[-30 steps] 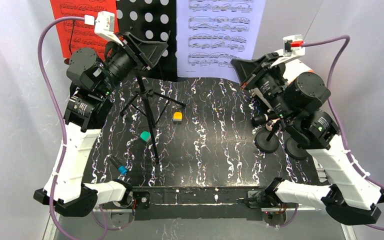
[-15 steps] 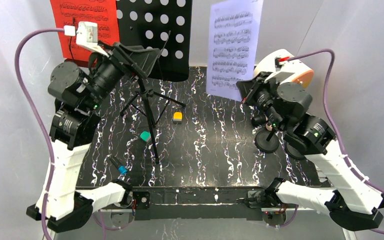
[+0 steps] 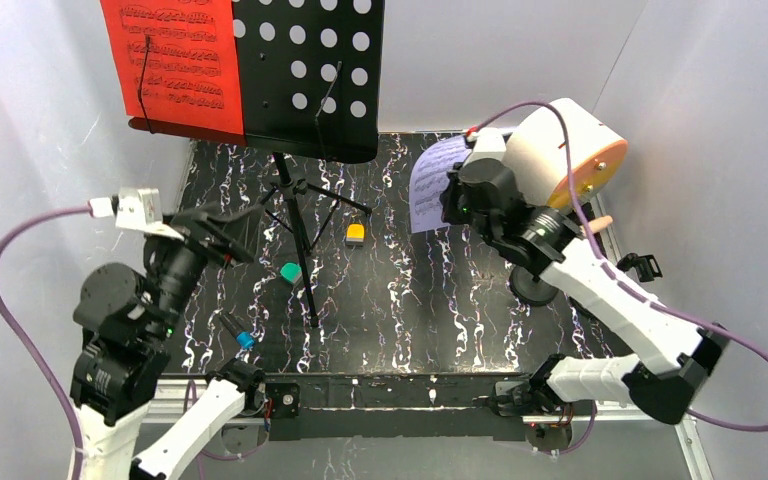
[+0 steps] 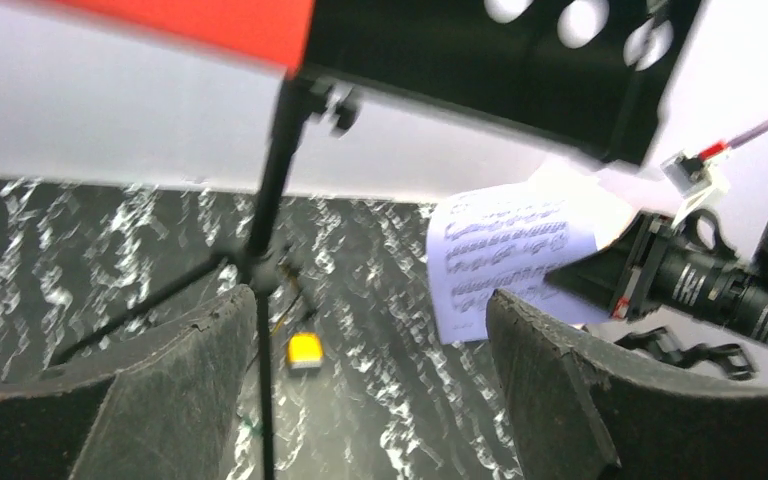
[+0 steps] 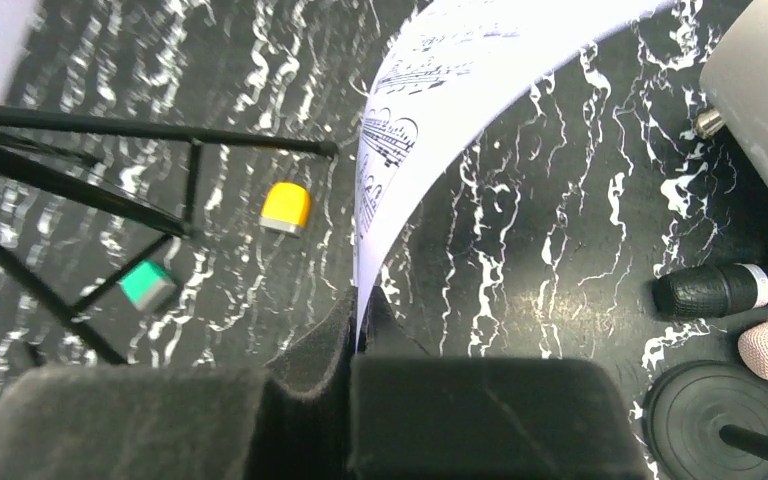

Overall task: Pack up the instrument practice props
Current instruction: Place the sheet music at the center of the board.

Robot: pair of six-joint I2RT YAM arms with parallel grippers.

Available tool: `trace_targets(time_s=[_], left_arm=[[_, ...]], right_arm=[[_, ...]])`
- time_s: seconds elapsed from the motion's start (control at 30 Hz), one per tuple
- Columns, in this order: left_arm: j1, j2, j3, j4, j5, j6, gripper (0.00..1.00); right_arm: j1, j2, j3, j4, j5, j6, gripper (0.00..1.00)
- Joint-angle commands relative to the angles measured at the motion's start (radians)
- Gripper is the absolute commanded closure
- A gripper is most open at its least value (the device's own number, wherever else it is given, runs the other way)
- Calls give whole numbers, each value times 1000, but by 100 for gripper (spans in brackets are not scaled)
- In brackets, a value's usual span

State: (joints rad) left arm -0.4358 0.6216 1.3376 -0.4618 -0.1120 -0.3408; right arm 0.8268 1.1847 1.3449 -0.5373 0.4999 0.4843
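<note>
White sheet (image 5: 410, 110) in right pincer (image 5: 357, 335)

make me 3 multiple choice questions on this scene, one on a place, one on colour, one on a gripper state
1. Where is the red music sheet? A inside a box; B on the black perforated music rack; C under the tripod legs.
2. Which blocks lie by the rack's tripod legs? A red and white ones; B two pink ones; C small yellow block and small teal block.
3. The right gripper is: A shut on the white music sheet; B open, empty; C shut on a microphone.
Key: 1 B, it hangs on the rack's face; 2 C, both show beside the legs; 3 A, the paper's edge is pinched between the closed pads.
</note>
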Motion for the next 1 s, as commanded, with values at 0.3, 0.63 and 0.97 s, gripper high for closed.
trace_targets(time_s=[0.3, 0.63, 0.97], left_arm=[[1, -333, -518, -1, -196, -37, 15], [0, -489, -720, 103, -275, -8, 14], [2, -591, -807, 147, -302, 4, 14]], right_arm=[[-136, 415, 285, 43, -202, -192, 99], [-196, 650, 616, 79, -438, -295, 99], [-227, 715, 696, 169, -664, -315, 99]])
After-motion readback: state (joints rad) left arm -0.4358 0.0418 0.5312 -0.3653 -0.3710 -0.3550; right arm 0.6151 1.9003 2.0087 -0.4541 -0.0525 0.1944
